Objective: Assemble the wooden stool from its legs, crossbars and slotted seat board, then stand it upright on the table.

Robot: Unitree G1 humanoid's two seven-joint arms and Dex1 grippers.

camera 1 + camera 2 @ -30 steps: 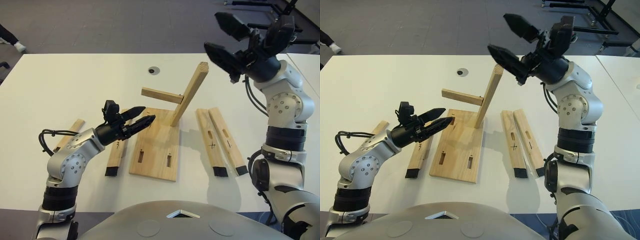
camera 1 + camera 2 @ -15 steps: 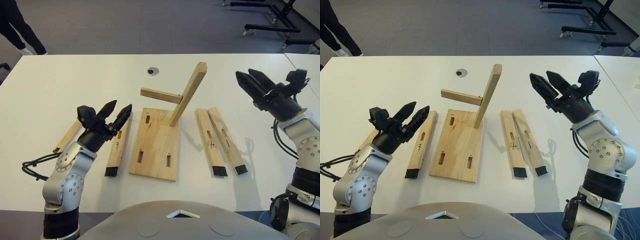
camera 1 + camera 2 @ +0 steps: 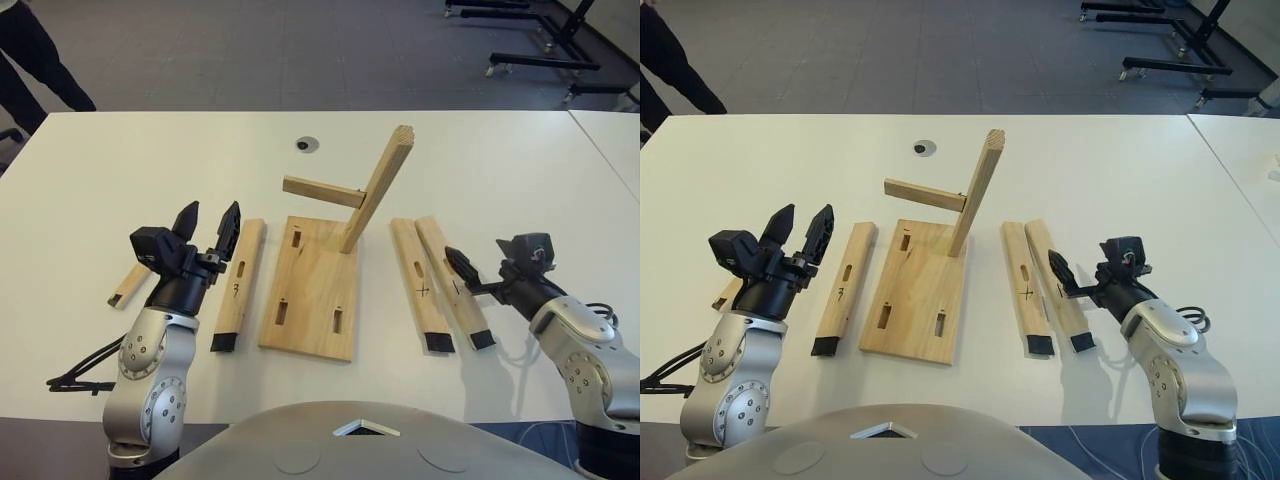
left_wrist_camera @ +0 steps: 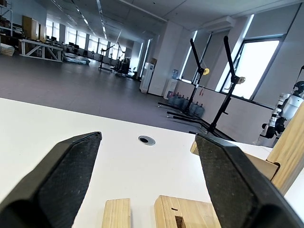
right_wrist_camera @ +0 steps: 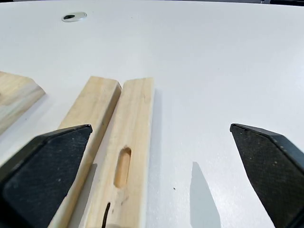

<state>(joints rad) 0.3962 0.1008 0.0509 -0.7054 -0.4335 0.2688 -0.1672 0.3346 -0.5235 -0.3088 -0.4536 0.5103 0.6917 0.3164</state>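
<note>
While nothing is gripped, parts: pale slotted wooden seat board point(image 3: 312, 290) flat on white table point(image 3: 120, 170), 1 leaning wooden leg point(image 3: 380, 187) plugged in.
left gripper point(image 3: 212, 208): fingers spread, beside 1 loose leg point(image 3: 238, 283).
right gripper point(image 5: 161, 128): fingers spread, over 2 loose legs point(image 3: 418, 280).

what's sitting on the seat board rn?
One leg stands tilted at the seat board's far right corner, a crossbar jutting from it toward the robot's left. Three slots show empty. The leg's foot covers its slot, so how deep it sits cannot be seen.
</note>
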